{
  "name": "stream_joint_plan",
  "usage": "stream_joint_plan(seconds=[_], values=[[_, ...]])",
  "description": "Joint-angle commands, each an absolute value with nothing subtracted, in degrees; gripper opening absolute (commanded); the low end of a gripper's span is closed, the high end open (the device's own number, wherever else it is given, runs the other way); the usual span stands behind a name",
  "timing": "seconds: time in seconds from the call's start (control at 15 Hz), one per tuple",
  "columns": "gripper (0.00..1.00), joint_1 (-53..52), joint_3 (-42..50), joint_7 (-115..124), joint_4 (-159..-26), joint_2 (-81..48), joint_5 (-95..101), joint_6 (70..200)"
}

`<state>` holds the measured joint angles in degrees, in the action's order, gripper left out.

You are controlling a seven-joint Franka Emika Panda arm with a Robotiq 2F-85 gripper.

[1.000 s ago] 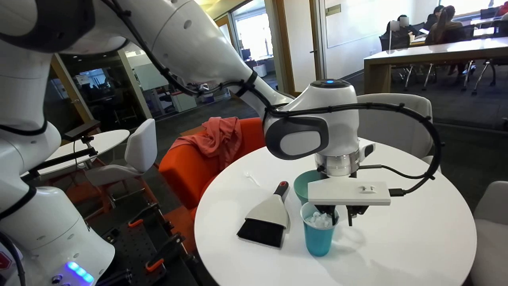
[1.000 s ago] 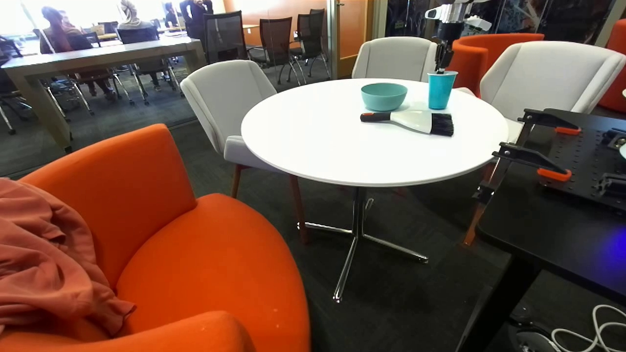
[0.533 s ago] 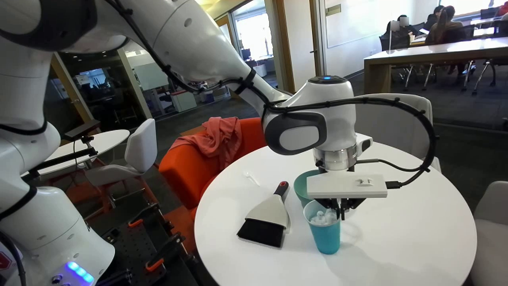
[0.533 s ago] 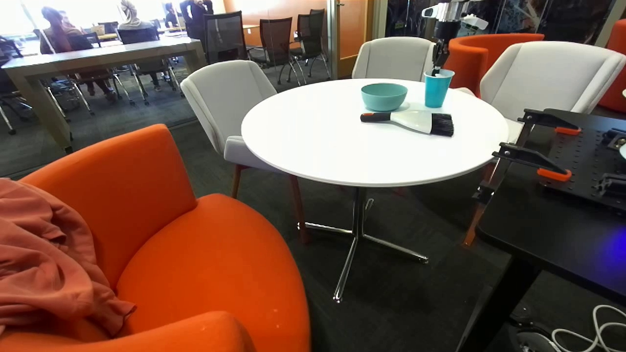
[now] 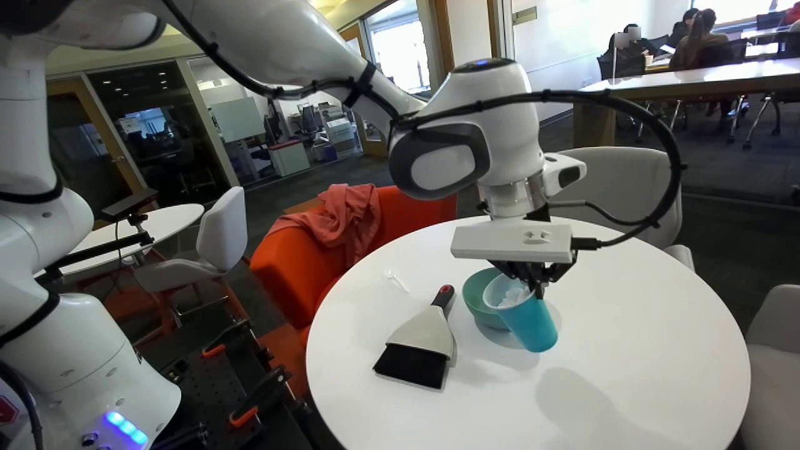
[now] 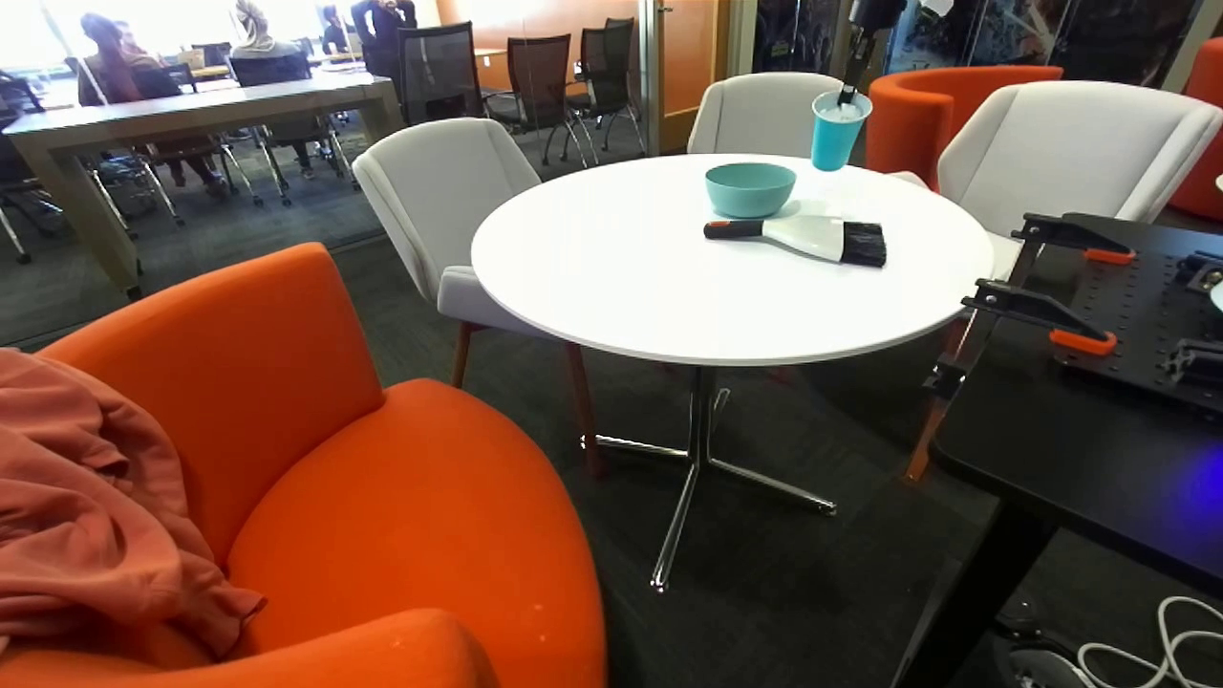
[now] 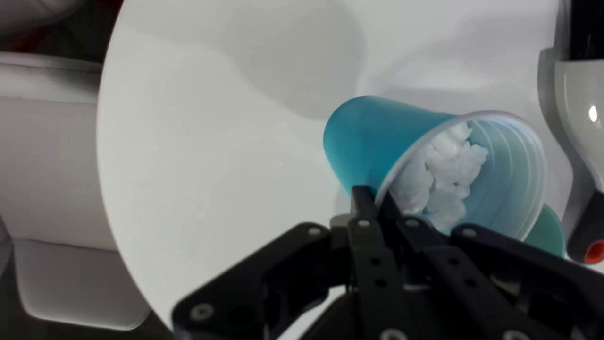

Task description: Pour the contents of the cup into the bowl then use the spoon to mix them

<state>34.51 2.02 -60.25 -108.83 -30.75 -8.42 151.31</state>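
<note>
My gripper (image 7: 376, 197) is shut on the near wall of the blue cup (image 7: 368, 132), one fingertip inside the rim and one outside. Raised off the table, the cup (image 5: 531, 328) tilts with its mouth toward the bowl side. White lumpy contents (image 7: 453, 165) rest inside it. The pale teal bowl (image 6: 750, 191) stands on the table beside the cup (image 6: 833, 143); in an exterior view the cup partly covers the bowl (image 5: 478, 300), and in the wrist view only a sliver of the bowl (image 7: 549, 231) shows. A small white spoon (image 5: 396, 281) lies flat near the table's edge.
A light-coloured brush (image 5: 420, 340) with black bristles lies beside the bowl on the round white table (image 5: 656, 375). Around the table stand an orange chair (image 5: 294, 275) with a cloth over it and grey chairs (image 6: 769, 110).
My gripper has gone from open at the cup's rim to shut on it. The cup has risen from the table and tilted, moving back toward the bowl in an exterior view.
</note>
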Motion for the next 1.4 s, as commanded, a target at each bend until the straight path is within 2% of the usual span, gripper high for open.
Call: stream_joint_plan(seconds=[0.0, 0.13, 0.53, 0.6, 0.73, 1.0, 1.07, 1.13, 1.33], values=[[0.01, 28.23, 5.13, -48.06, -117.01, -23.24, -7.89, 160.13], [0.01, 22.45, 9.05, -38.59, -118.25, -22.95, -4.34, 166.19], [0.01, -5.37, 37.01, -11.35, -113.66, -35.01, 4.86, 178.24], [0.05, 3.05, 28.44, -14.73, -116.26, -28.96, 7.88, 175.1], [0.05, -2.7, 34.15, -10.63, -115.12, -32.57, 7.79, 176.71], [0.05, -3.61, 34.98, -10.01, -113.91, -34.3, 7.62, 177.02], [0.01, -3.53, 35.12, -10.01, -113.83, -34.3, 7.62, 177.02], [0.01, -8.52, 41.35, -6.54, -112.9, -37.86, 8.6, 177.69], [0.01, -18.87, 52.27, -2.54, -112.71, -44.71, 6.69, 179.34]])
